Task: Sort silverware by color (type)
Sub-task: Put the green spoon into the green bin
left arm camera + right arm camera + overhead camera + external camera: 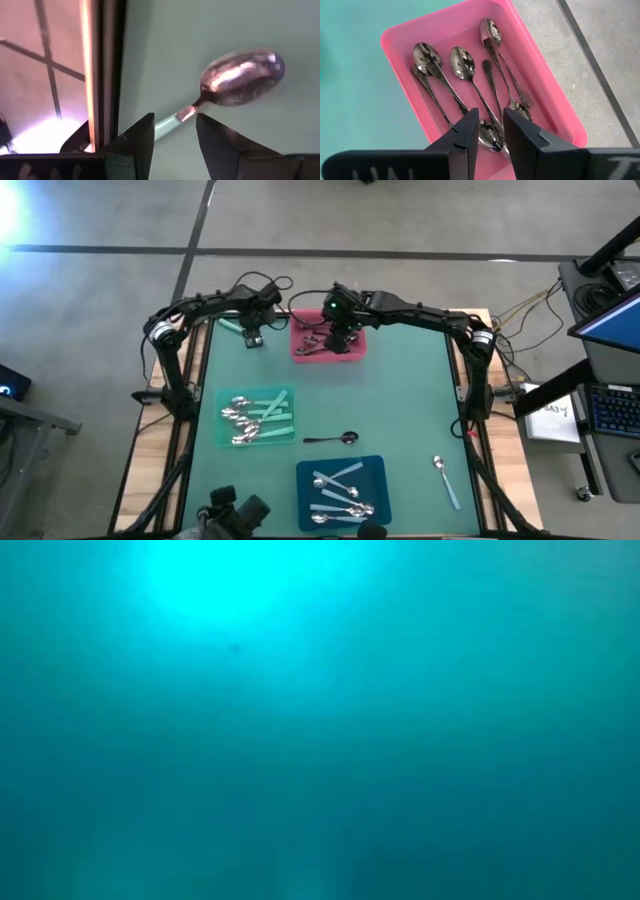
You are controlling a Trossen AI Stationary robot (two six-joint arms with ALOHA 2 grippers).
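A mint-handled spoon (242,77) lies flat on the teal mat at the table's far left (232,326). My left gripper (175,120) is low over it, open, with one finger on each side of the handle (167,125) just behind the bowl; a gap shows beside the handle. My right gripper (491,117) hangs still above the pink tray (400,35) of dark metal spoons (462,62), open a little, with nothing between its fingers. A dark spoon (332,439) and a pale-blue spoon (446,480) lie loose on the mat.
A green tray (285,438) of mint spoons sits near left, and a blue tray (375,470) of pale-blue spoons sits at the near edge. The table's dark frame rail (107,70) runs close beside the left gripper. The low view shows only a teal blur.
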